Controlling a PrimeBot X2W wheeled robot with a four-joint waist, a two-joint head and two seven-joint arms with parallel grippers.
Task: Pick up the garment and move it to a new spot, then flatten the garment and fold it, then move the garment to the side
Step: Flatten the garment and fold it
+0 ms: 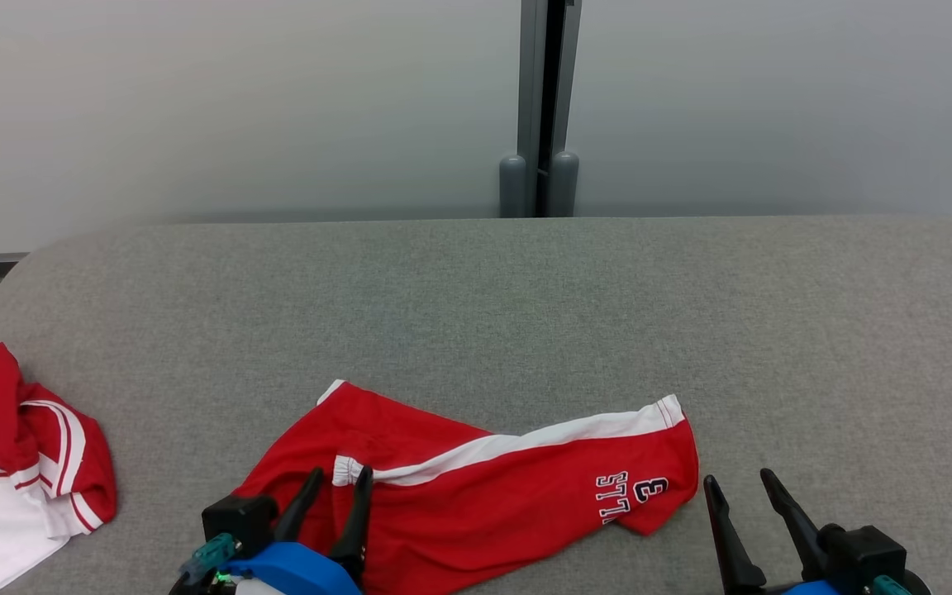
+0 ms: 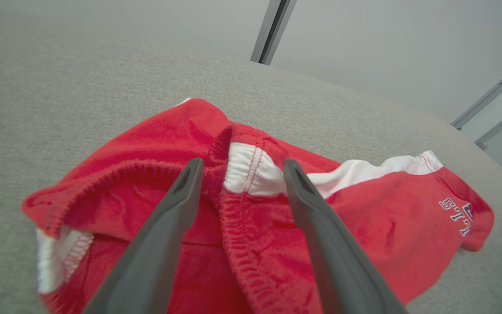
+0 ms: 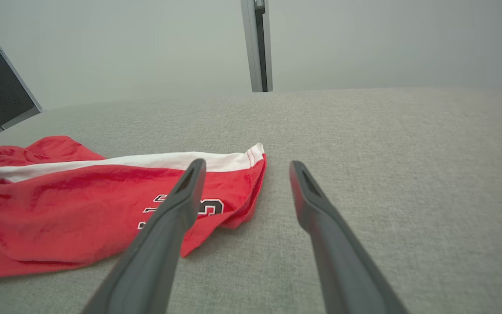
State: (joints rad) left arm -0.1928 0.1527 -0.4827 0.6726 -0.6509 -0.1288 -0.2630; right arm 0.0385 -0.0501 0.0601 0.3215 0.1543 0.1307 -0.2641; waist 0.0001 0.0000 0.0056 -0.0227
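Dark-fingered and blue-bodied, nearest of all: found the left pincer (image 1: 341,473) at the lower left of the head view, with its two fingers spread apart and clamped on nothing. Saw it poised over the left end of the crumpled red shorts with a white side stripe (image 1: 484,496), right at the gathered waistband. Through the left wrist view, made out those fingers straddling a white-stitched fold of the elastic band; could not tell whether the tips touched the cloth. Found the right pincer (image 1: 736,477) at the lower right, likewise held apart and gripping nothing, above bare surface just beside the right-hand leg hem of the shorts. Noted dark lettering and a numeral 3 printed near that hem. Placed the shorts at the near edge of the grey fabric-covered table (image 1: 525,314), about the middle, lying loosely spread with the stripe running across from waistband to hem and wrinkles along the near side. Spotted a second bunched red-and-white garment (image 1: 21,463) well apart to the left, at the table's left edge. Beyond the table's rounded far edge, met a pale grey wall, split by a dark grey upright post (image 1: 546,107) with two rounded grey caps at its foot.
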